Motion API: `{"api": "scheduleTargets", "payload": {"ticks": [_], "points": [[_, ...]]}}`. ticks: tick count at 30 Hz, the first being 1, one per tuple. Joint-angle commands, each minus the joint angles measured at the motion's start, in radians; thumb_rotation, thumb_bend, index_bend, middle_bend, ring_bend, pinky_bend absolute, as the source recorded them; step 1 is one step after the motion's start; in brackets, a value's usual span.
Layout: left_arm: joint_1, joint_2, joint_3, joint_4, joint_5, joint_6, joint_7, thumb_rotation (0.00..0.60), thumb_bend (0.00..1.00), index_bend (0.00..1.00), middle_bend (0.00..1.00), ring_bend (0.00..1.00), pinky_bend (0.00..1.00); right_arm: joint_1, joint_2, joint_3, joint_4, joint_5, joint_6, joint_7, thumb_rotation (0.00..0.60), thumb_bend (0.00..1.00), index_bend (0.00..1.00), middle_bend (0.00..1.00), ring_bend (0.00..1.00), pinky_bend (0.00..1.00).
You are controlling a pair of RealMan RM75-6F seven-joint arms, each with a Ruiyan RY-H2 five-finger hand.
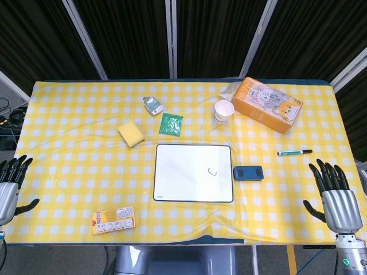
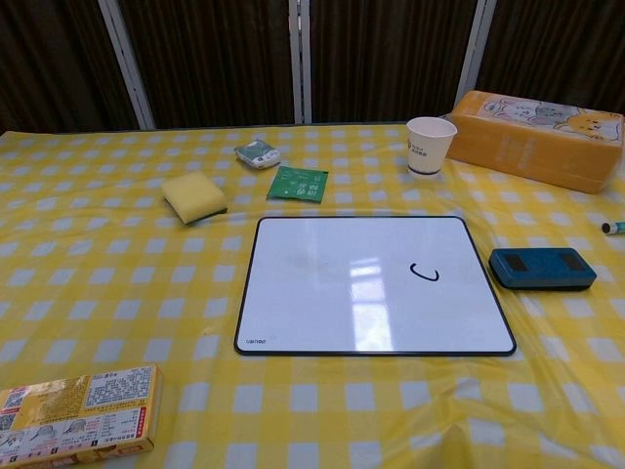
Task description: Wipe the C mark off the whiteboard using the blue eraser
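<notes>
The whiteboard (image 1: 194, 172) lies flat near the middle of the yellow checked table (image 1: 69, 172), a white rectangle with a thin dark frame and rounded corners, and the small black C mark (image 2: 425, 273) sits right of its centre. The blue eraser (image 2: 542, 268) rests on the cloth just beside the board's right edge, apart from it, a dark blue block with two darker patches on top. Beyond the board are a yellow sponge (image 1: 131, 133), a green packet (image 1: 171, 124), a paper cup (image 2: 431, 145) and an orange box (image 2: 537, 138). Only the head view shows the hands: the left hand (image 1: 11, 186) at the table's left edge and the right hand (image 1: 334, 195) at its right, both empty with fingers spread, well apart from the eraser. That view shows a marker pen (image 1: 295, 152) whole; the chest view catches only what seems its tip.
</notes>
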Motion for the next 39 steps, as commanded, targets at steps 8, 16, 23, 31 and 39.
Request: {"api": "scheduleTargets", "payload": {"ticks": [8,16,23,31,39], "points": [[-0.001,0.004,0.001,-0.008,0.006,0.003,-0.002,0.6,0.15,0.0,0.0,0.0,0.0,0.0,0.003,-0.005,0.004,0.004,-0.012,0.005,0.6,0.11,0.01,0.0,0.0,0.0],[-0.002,0.004,-0.001,-0.004,0.009,0.005,-0.009,0.6,0.15,0.0,0.0,0.0,0.0,0.003,0.003,-0.004,-0.003,0.002,-0.017,0.004,0.6,0.11,0.01,0.0,0.0,0.0],[0.0,0.004,-0.001,-0.01,0.013,0.012,0.0,0.6,0.15,0.0,0.0,0.0,0.0,0.006,0.004,-0.009,0.0,0.005,-0.034,0.01,0.6,0.11,0.03,0.0,0.0,0.0],[0.001,0.002,-0.007,-0.012,0.014,0.021,0.009,0.6,0.15,0.0,0.0,0.0,0.0,0.108,0.02,0.023,-0.093,0.06,-0.207,-0.053,0.6,0.11,0.17,0.07,0.0,0.01],[0.0,0.005,-0.008,-0.005,0.011,0.018,-0.004,0.6,0.15,0.0,0.0,0.0,0.0,0.219,-0.017,0.06,-0.147,0.186,-0.392,-0.186,0.6,0.13,0.23,0.1,0.0,0.05]]}}
